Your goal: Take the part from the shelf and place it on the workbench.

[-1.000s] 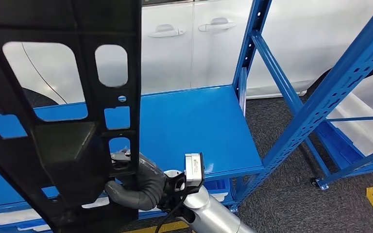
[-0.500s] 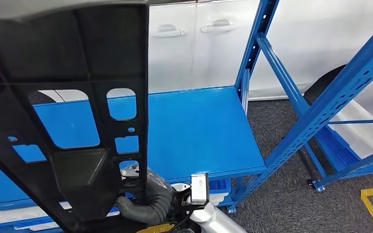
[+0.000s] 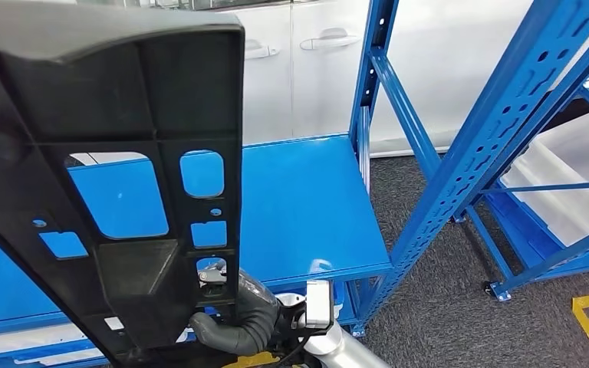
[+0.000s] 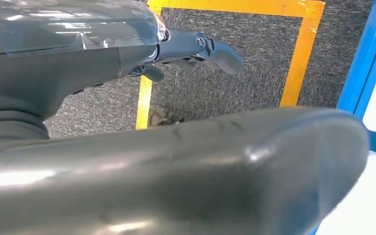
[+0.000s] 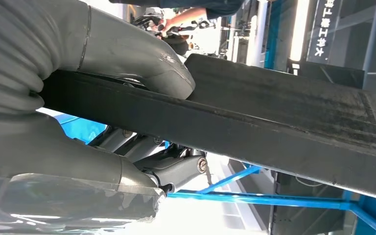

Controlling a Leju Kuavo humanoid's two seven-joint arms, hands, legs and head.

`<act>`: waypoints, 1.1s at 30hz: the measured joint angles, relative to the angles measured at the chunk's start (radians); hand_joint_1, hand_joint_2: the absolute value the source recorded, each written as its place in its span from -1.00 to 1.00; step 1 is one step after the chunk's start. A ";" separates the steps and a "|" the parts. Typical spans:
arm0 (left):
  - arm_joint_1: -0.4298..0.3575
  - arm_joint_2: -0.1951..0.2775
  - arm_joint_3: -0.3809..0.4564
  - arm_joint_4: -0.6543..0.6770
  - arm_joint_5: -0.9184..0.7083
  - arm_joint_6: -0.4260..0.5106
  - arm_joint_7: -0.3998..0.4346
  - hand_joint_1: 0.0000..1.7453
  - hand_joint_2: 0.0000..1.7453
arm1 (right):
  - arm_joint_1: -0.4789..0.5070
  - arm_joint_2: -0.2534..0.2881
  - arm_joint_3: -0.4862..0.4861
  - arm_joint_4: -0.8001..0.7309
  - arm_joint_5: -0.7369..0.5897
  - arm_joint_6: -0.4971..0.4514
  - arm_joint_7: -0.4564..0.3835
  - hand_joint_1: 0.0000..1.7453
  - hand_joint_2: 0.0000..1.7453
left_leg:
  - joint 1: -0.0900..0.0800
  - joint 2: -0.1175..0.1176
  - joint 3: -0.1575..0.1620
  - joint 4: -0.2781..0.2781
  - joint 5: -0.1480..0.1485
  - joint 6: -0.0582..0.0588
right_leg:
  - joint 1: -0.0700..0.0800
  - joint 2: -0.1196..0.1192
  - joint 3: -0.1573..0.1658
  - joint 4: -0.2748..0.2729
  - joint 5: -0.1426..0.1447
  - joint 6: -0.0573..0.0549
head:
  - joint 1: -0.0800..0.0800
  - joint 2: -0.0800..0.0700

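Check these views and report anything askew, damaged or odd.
Nothing looks damaged. The large black plastic panel with cut-outs is held tilted, gripped near its lower edge by the right hand, thumb clamped over its edge. The blue metal shelf looks sound.

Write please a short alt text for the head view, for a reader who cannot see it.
The robot's right hand grips the lower edge of a large black plastic part with cut-out openings, held up before a blue shelf. Behind it stand white car doors.

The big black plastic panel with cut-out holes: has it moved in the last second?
Yes. The big black plastic panel has dropped in the picture against the blue shelf board, its top edge now visible.
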 joint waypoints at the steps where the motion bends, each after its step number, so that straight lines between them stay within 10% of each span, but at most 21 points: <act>1: 0.000 0.001 -0.001 0.001 0.000 0.000 0.000 -1.00 -1.00 | 0.001 0.000 0.000 0.000 0.001 0.000 0.000 1.00 1.00 | -0.005 0.000 -0.034 0.073 -0.031 0.005 | 0.007 -0.001 -0.001 0.000 0.000 -0.007 | 0.000 0.000; 4: 0.002 0.003 -0.003 0.002 0.000 0.000 0.001 -1.00 -1.00 | 0.002 0.000 0.000 0.001 0.004 0.001 0.000 1.00 1.00 | -0.026 0.000 -0.064 0.137 -0.029 0.028 | 0.031 -0.001 0.000 0.000 0.000 -0.020 | 0.000 0.000; 9: -0.002 0.010 -0.005 0.002 0.000 0.000 0.000 -1.00 -1.00 | 0.000 0.000 0.000 0.000 0.004 0.001 0.000 1.00 1.00 | -0.059 0.005 0.058 -0.113 0.068 0.077 | 0.054 -0.002 0.003 0.005 -0.002 -0.024 | 0.000 0.000; 12: -0.001 0.009 -0.006 0.002 0.000 0.003 -0.001 -1.00 -1.00 | -0.002 0.000 0.000 0.000 0.005 0.003 0.000 1.00 1.00 | -0.052 0.007 0.064 -0.132 0.078 0.078 | 0.057 -0.004 0.000 0.009 -0.005 -0.013 | 0.000 0.000; 15: -0.002 0.006 -0.006 0.002 0.000 0.005 -0.005 -1.00 -1.00 | -0.005 0.000 0.000 0.000 0.005 0.005 -0.001 1.00 1.00 | -0.039 0.009 0.069 -0.150 0.091 0.082 | 0.043 -0.001 -0.050 0.118 -0.073 0.016 | 0.000 0.000; 18: -0.001 0.006 -0.006 0.002 0.000 0.006 -0.011 -1.00 -1.00 | -0.005 -0.004 0.000 0.002 0.005 0.006 -0.008 1.00 1.00 | -0.033 0.010 0.065 -0.151 0.094 0.078 | 0.011 -0.003 -0.125 0.275 -0.129 0.044 | 0.000 0.000; 22: -0.002 0.007 -0.007 0.002 0.000 0.003 -0.026 -1.00 -1.00 | -0.006 -0.007 0.000 -0.001 0.009 0.003 -0.015 1.00 1.00 | -0.019 0.008 0.067 -0.146 0.090 0.054 | -0.010 -0.006 -0.023 0.072 -0.021 0.064 | 0.000 0.000; 28: -0.004 0.007 -0.008 0.002 0.000 0.002 -0.036 -1.00 -1.00 | -0.007 -0.008 0.000 -0.017 0.019 -0.001 -0.018 1.00 1.00 | -0.013 0.007 0.062 -0.133 0.079 0.010 | -0.003 0.000 0.009 -0.008 0.003 0.018 | 0.000 0.000; 33: -0.001 0.008 -0.008 0.002 0.000 0.000 -0.038 -1.00 -1.00 | -0.005 -0.008 0.000 -0.025 0.025 0.000 -0.017 1.00 1.00 | -0.015 0.007 -0.062 0.139 -0.049 0.010 | 0.008 -0.003 0.007 -0.012 0.009 -0.004 | 0.000 0.000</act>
